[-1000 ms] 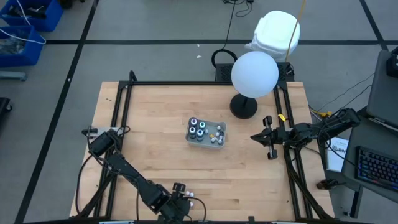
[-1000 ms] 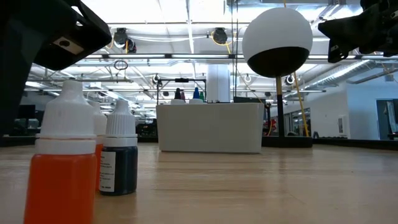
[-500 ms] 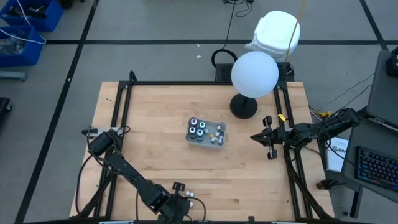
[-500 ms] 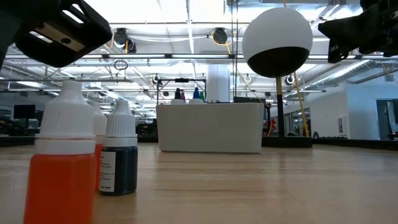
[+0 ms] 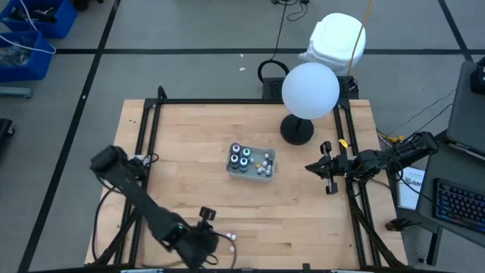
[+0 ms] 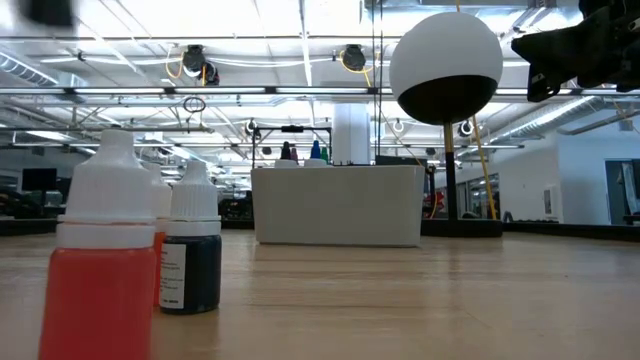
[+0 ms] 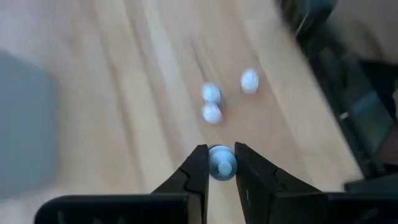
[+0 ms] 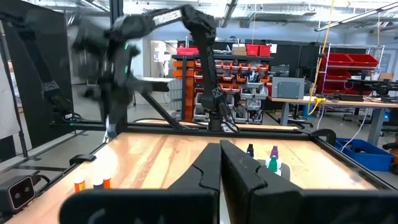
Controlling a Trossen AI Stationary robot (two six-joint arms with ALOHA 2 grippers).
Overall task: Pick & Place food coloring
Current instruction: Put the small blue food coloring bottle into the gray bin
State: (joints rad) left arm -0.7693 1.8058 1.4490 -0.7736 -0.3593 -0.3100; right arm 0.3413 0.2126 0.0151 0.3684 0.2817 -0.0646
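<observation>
The left gripper (image 7: 220,163), near the table's front edge, is clamped on what looks like a small white-capped bottle (image 7: 221,162); the right gripper (image 5: 327,177) waits pressed together.

A robotics lab or workshop in a large industrial hall. Beyond the wooden table (image 5: 189,189), the right wrist view shows racks of red bins (image 8: 367,65), workbenches (image 8: 298,102) and exposed ceiling ducts (image 6: 570,110) with strip lights. A keyboard (image 5: 458,205) and loose cables (image 5: 417,114) lie off the table's right edge.
</observation>
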